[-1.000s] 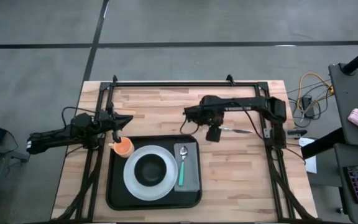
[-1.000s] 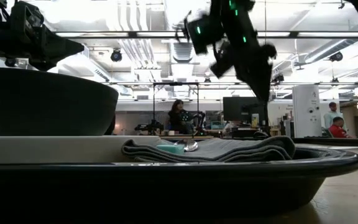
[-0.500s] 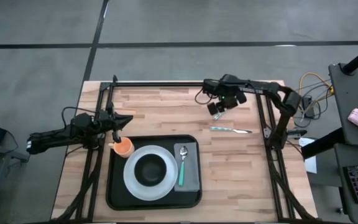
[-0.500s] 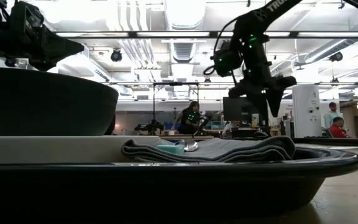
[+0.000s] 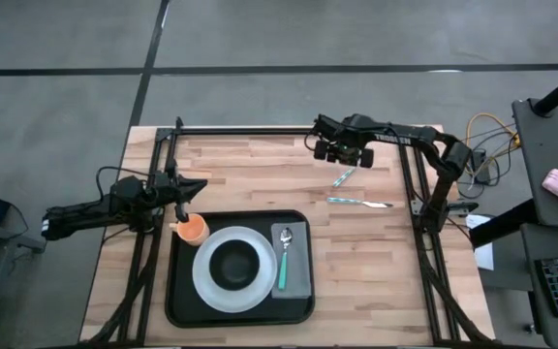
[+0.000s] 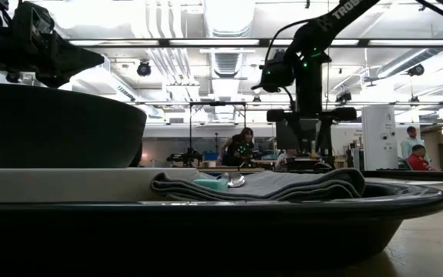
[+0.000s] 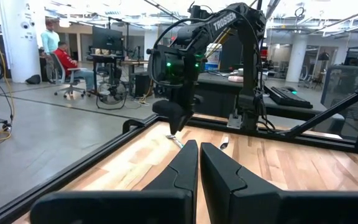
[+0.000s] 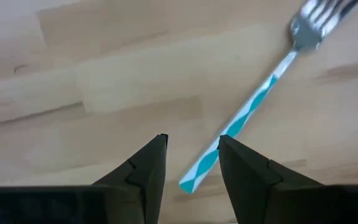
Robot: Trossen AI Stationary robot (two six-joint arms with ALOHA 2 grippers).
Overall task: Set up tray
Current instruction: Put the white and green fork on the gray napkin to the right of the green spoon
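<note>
The tray (image 5: 177,308) lies in the lower centre of the high view, on the wooden surface (image 5: 376,291). In it, from picture left to right: an orange cup (image 5: 193,230) in the upper left corner, a white plate (image 5: 204,287) w/ a black bowl (image 5: 234,264) on it, and a grey napkin (image 5: 301,280) carrying a spoon (image 5: 284,254) w/ a teal handle.

The right gripper (image 5: 335,149) hangs in the upper right of the high view, near the far edge of the surface. Its jaws are released, w/ a gap between them. In the right wrist view the fork (image 8: 261,111), teal and white striped handle, lies flat on the wood, and its handle end shows just between the two fingers (image 8: 143,169); I cannot tell if they touch it. A second utensil (image 5: 358,202) lies a bit lower in the high view, apart from the fork.

The left gripper (image 5: 188,199) waits at centre left of the high view, right above the orange cup. Its jaws are clenched, almost touching, w/ nothing between them.

In the low view a person (image 6: 241,148) sits far in the room behind.
</note>
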